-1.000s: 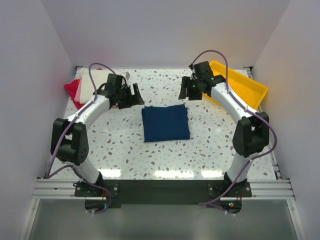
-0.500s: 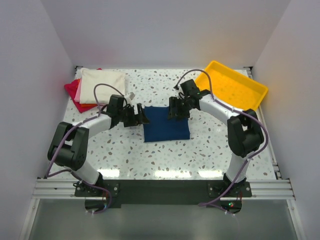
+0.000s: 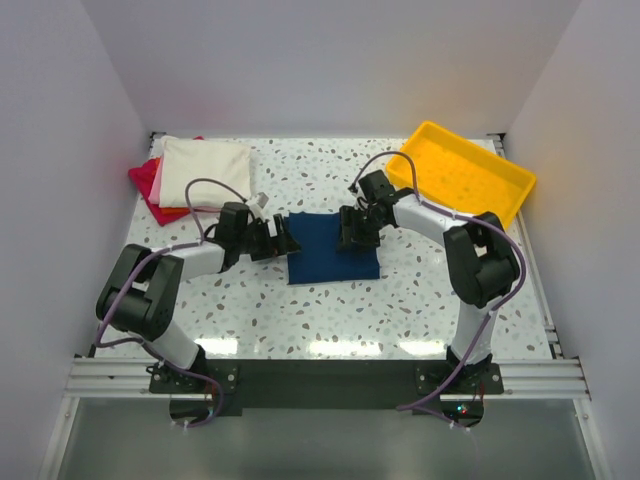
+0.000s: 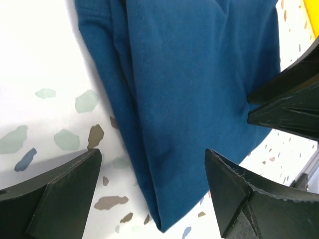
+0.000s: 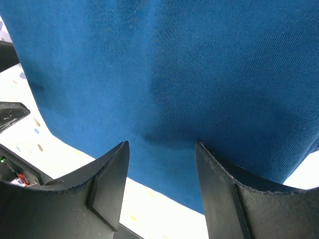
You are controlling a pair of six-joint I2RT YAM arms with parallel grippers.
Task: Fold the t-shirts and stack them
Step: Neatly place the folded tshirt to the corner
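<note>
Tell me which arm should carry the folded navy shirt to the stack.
Probably left. The left arm has open jaws astride the left edge of the navy shirt, the side nearest the cream-topped stack at the far left. The right arm reaches over the shirt's right part, farther from the stack.

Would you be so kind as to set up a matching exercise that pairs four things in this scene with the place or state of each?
Things:
1. navy t-shirt
2. cream t-shirt
3. yellow tray
4. left gripper

Places or states:
A. far right corner
B. open, at the navy shirt's left edge
C. far left corner
D. folded flat, in the middle

Pairs: 1-D, 2-C, 3-A, 4-B
</note>
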